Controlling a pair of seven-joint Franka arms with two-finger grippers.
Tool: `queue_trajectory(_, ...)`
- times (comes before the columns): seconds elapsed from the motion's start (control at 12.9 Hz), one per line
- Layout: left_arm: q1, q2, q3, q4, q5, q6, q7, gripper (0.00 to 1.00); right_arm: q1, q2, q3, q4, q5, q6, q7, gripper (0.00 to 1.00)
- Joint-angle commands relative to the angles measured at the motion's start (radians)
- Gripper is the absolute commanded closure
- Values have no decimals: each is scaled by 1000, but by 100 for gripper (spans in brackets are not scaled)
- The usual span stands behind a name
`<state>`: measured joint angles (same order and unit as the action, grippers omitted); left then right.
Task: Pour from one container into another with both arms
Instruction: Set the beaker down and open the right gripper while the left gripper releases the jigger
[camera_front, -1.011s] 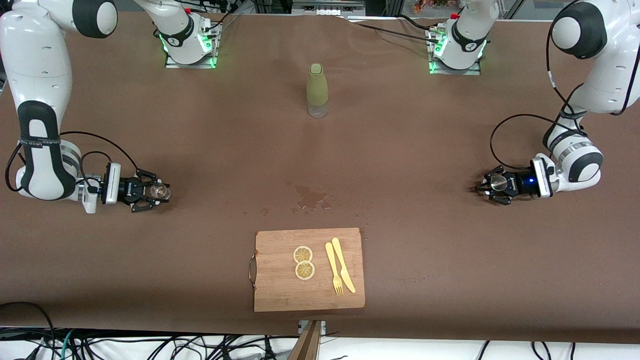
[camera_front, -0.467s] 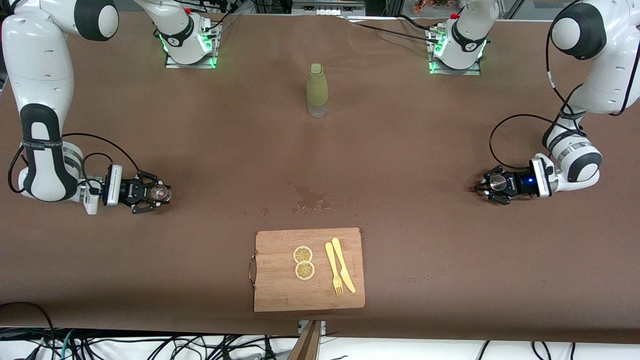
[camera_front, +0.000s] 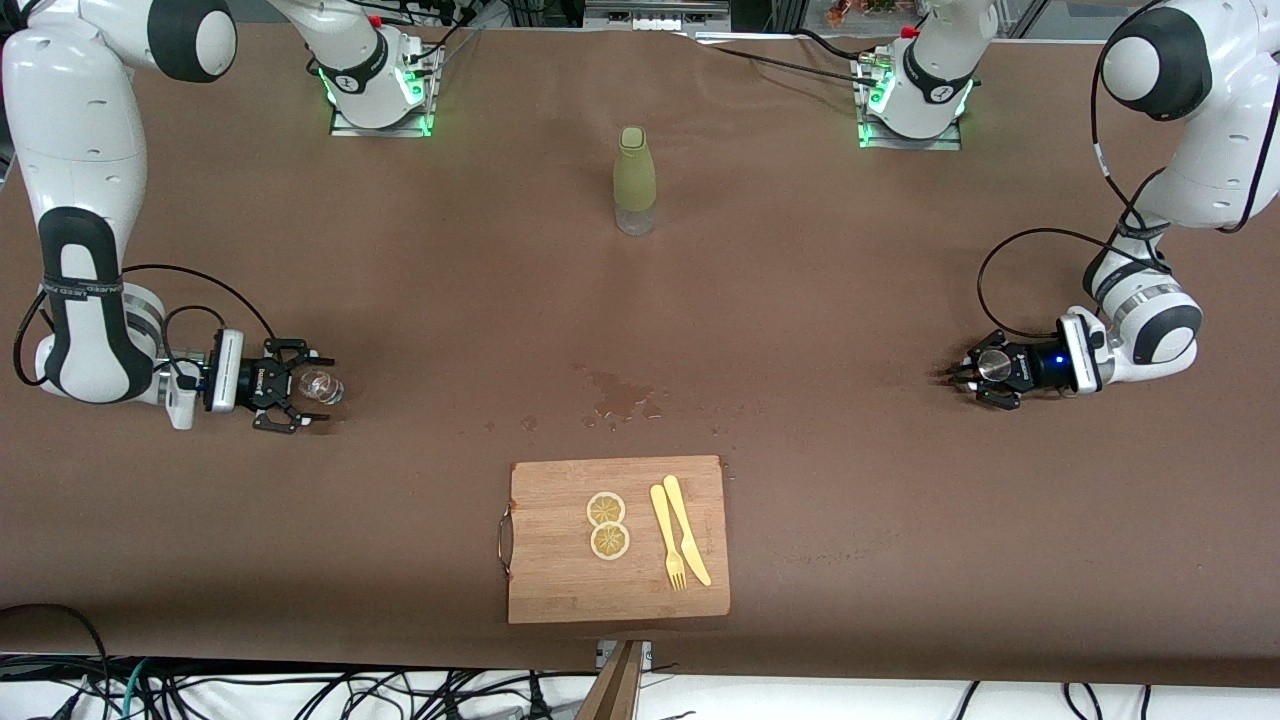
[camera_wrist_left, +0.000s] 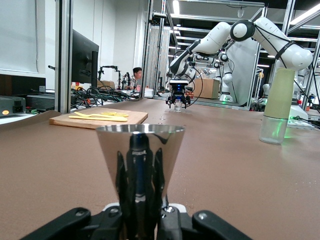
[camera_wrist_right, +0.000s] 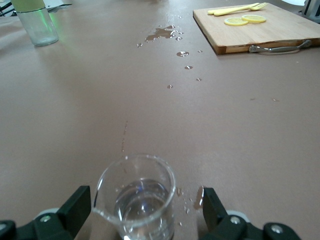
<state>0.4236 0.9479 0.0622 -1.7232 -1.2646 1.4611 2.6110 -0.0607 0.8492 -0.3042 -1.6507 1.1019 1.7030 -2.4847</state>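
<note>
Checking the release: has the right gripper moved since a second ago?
Barely. The right gripper is still around the glass beaker, fingers open.

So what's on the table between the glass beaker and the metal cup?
In the front view, between the glass beaker at the right arm's end and the metal cup at the left arm's end lies a spill of liquid; otherwise brown table.

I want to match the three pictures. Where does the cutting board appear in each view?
Front view: cutting board low in the middle, nearest the camera.
Left wrist view: thin slab at mid-height, past the metal cup.
Right wrist view: upper corner.
Shared landmark: green bottle.
</note>
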Motion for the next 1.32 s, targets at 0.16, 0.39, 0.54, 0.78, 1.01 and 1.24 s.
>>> queue_trajectory(0.16, 6, -3, 10, 1, 28, -10, 37, 59, -14, -13, -67, 17, -71, -58, -6, 1)
queue_trajectory(0.39, 7, -4, 18, 1, 28, -11, 72, 0, -14, -57, -114, 15, -135, -72, 19, 1)
queue_trajectory(0.54, 7, -9, 19, 1, 28, -13, 72, 0, -14, -113, -119, 14, -228, -71, 107, 1)
queue_trajectory(0.78, 6, -44, 42, 2, 54, -13, 41, 0, -5, -225, -115, 5, -399, -62, 316, 1)
queue_trajectory(1.01, 15, -99, 70, 10, 131, -13, -21, 0, 27, -318, -107, -8, -548, -49, 539, 1)
queue_trajectory(1.24, 38, -168, 91, 16, 218, -13, -110, 0, 74, -383, -95, -11, -640, -46, 754, 1)
